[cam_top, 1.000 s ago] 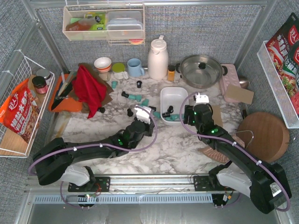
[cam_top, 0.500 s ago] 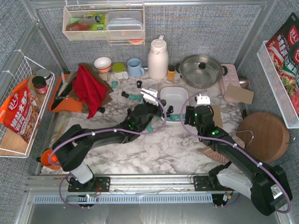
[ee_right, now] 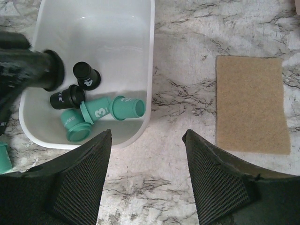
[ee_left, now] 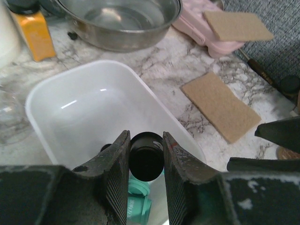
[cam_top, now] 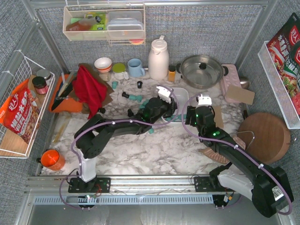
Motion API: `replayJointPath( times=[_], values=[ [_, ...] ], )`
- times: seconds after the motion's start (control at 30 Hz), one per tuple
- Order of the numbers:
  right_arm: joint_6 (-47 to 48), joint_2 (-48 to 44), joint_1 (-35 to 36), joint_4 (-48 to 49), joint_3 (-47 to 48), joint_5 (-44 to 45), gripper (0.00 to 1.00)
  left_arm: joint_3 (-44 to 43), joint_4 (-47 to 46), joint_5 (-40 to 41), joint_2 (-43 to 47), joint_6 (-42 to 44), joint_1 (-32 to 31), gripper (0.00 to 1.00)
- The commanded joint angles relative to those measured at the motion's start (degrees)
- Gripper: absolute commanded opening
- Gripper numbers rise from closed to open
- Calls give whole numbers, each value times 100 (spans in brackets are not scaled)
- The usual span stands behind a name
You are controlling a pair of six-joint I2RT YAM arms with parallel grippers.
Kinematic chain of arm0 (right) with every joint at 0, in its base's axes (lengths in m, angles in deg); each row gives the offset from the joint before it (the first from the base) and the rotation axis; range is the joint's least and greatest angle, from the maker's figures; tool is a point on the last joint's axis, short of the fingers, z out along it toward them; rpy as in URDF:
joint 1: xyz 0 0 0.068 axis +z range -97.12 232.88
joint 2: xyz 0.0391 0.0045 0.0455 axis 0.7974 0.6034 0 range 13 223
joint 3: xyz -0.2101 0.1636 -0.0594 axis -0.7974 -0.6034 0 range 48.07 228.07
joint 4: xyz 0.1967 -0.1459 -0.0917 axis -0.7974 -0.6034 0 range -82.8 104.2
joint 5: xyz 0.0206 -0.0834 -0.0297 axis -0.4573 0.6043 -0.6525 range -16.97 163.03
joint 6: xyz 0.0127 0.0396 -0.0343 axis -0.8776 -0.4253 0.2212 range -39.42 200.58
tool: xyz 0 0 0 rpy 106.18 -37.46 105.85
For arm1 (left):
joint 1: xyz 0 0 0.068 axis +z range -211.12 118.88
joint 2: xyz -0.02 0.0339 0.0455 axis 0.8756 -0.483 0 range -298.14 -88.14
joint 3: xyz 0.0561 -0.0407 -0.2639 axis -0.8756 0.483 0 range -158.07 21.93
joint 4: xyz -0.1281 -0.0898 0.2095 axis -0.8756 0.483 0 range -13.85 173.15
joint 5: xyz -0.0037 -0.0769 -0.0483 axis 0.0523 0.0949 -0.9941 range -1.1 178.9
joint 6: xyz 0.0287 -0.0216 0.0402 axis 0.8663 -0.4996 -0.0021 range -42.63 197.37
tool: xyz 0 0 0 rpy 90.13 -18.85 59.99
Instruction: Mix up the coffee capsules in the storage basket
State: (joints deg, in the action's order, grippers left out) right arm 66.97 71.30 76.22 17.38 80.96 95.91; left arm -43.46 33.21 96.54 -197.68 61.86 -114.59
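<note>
The white storage basket stands mid-table, and its rim shows in the top view. Inside lie three teal coffee capsules and two black ones. My left gripper hangs over the basket's near end, shut on a black capsule, with teal capsules right below. My right gripper stands open and empty above the marble beside the basket's near right corner. Several more capsules, teal and black, lie loose on the table left of the basket.
A steel pot, a white thermos and a small orange jar stand behind the basket. A brown scouring pad lies to its right. A red cloth and a blue mug sit at the back left.
My left arm has swung right and away from me, from the middle of the table to above the basket. The right arm has not moved.
</note>
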Motion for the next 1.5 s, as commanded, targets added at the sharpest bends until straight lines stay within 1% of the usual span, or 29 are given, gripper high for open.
replayJointPath(
  times=[0.0,0.07,0.2,0.43,0.5,0.63,0.7,0.73,0.87,1.03,1.23,1.33,1.47],
  values=[
    [-43,-38,-4,200,-28,86,68,-298,570,-414,-279,-264,8,34],
    [-53,-45,0,196,-28,70,68,-385,720,-509,-393,-328,12,34],
    [-59,-71,-4,191,-27,64,68,-598,1058,-424,-674,-391,20,36],
    [-54,-82,-3,183,-28,83,69,-755,1290,-398,-774,-457,30,45],
    [-54,-82,0,176,-34,83,69,-764,1312,-380,-750,-462,30,50],
    [-54,-82,-4,181,-33,83,70,-725,1326,-311,-651,-486,39,65],
    [-54,-83,-4,182,-32,84,70,-626,1222,-294,-519,-488,37,68],
    [-56,-87,-3,180,-34,93,70,-549,1146,-275,-478,-484,37,68],
    [-47,-91,-4,182,-38,101,70,-89,824,27,144,-347,39,69],
    [-37,-85,3,178,-39,111,70,483,799,515,908,0,34,69],
    [-37,-91,-2,181,-39,110,70,1202,1474,975,1638,251,39,70],
    [-44,-83,-10,187,-37,111,70,1499,1905,1206,1852,55,39,70],
    [-43,-72,-7,179,-28,102,70,1708,2518,1206,2006,-365,39,71]
  ],
)
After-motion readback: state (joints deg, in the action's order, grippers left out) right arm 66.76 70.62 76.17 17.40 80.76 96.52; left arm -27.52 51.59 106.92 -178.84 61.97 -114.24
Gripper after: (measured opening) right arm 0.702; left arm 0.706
